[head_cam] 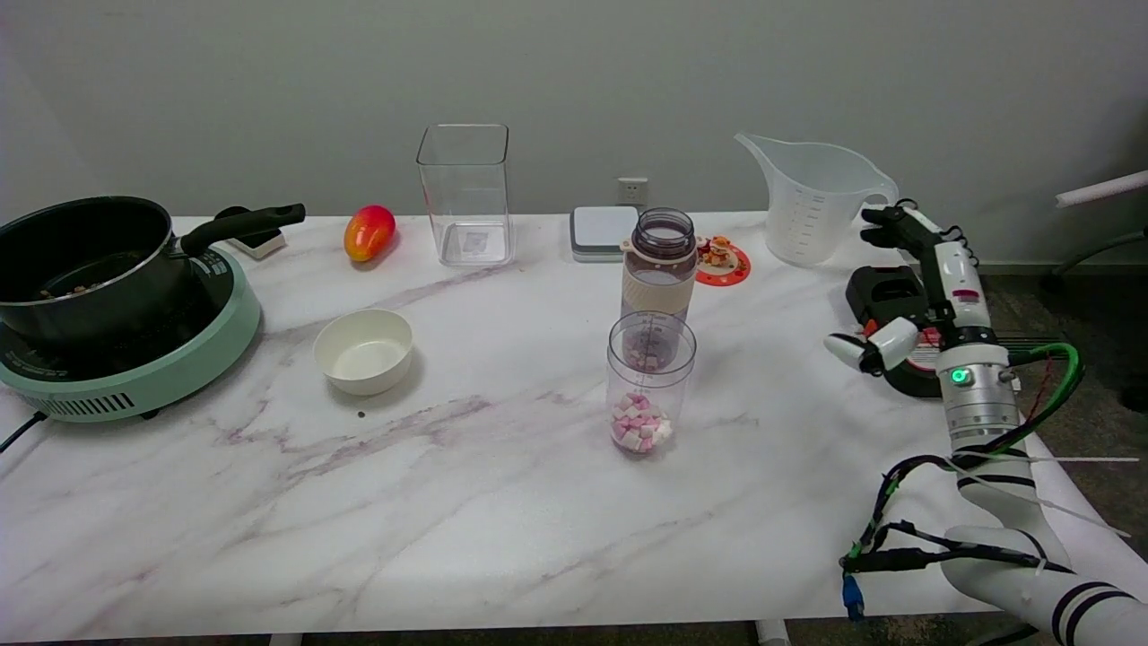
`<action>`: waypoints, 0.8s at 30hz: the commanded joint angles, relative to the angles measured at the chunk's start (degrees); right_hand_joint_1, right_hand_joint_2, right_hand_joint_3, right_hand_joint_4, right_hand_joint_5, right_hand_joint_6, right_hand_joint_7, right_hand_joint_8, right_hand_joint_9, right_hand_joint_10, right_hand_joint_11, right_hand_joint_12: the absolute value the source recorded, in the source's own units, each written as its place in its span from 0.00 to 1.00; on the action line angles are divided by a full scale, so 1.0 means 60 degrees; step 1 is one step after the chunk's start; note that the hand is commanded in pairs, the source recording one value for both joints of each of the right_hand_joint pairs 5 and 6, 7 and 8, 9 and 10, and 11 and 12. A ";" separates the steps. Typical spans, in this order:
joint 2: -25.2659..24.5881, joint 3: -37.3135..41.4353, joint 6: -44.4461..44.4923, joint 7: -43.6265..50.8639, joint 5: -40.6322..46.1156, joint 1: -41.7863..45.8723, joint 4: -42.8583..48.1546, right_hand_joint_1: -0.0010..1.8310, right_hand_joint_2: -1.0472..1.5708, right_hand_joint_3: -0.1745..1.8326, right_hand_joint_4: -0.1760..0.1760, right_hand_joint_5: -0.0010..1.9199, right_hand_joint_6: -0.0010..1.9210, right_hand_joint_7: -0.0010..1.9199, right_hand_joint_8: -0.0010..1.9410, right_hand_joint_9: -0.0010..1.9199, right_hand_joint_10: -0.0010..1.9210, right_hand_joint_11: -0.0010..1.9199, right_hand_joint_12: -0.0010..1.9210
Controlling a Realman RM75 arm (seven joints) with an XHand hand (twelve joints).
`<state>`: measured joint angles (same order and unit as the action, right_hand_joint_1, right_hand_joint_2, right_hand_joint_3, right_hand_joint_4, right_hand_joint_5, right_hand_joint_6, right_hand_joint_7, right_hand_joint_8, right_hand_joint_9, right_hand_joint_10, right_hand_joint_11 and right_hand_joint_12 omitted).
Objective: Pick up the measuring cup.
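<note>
Measuring cup [812, 202]: upright, table's [493, 502] one o'clock corner.
Right hand [924, 278]: holds nothing, fingers apart, fingertips near the handle, perhaps touching; view unclear.

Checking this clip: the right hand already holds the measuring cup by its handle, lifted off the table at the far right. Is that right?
Not quite. In the head view the right hand is open beside the measuring cup, its fingers near the handle but not closed on it. The cup stands on the table at the far right, not lifted.
</note>
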<state>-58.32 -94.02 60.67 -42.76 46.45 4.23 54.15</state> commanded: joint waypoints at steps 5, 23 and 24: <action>0.0574 -0.0072 -0.0527 0.1836 -0.3850 0.0761 -0.0012 0.74 0.19 0.76 0.50 0.32 0.32 0.35 0.35 0.31 0.31 0.25 0.25; 0.0272 0.0290 -0.0035 0.3562 0.1046 0.1153 0.2719 0.73 0.23 0.77 0.50 0.30 0.30 0.32 0.32 0.31 0.31 0.33 0.33; 0.0236 0.0352 -0.0145 0.3779 0.1253 0.1272 0.3184 0.73 0.22 0.78 0.50 0.29 0.29 0.32 0.31 0.31 0.31 0.33 0.33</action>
<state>-55.95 -93.61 58.55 -32.71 32.64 8.54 56.11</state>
